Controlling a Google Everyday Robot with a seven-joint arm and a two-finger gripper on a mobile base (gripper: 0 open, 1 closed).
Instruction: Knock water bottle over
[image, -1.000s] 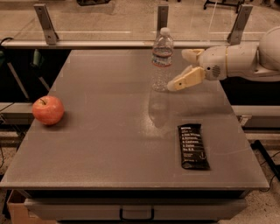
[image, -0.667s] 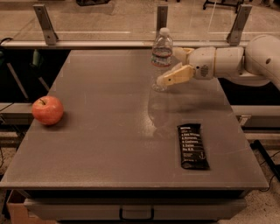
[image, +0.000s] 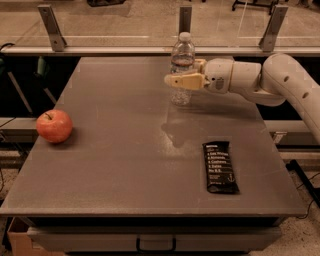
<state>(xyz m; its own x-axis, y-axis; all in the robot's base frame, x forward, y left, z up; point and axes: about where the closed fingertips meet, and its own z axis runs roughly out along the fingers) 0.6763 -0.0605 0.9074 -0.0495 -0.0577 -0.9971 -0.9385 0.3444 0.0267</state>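
In the single camera view, the clear ribbed plastic water bottle with a white cap and a red-and-blue label band (image: 182, 54) stands upright toward the far edge of the grey worktop (image: 115, 150), a little right of centre. The white arm (image: 260, 82) reaches in from the right. Its beige tool (image: 180, 79) lies level across the bottle's middle, overlapping it from this angle and seemingly touching or just beside it. Whether the tool is wide, narrow or closed on the bottle cannot be told from here.

A red apple (image: 54, 126) sits near the left edge, well apart from the bottle. A black wrapped snack bar (image: 220, 166) lies nearer the camera on the right, also apart.

The bottle is not yet tipped, and the step in hand looks like closing the gripper around it. To topple it well, contact should probably stay at the label band or above it. A push low on the body would likely slide the bottle along the smooth surface instead of toppling it. A steady sideways sweep to the left, or toward the camera, seems safest. That keeps the fall on the worktop and away from the far edge and rail. The bottle may roll once it is down.
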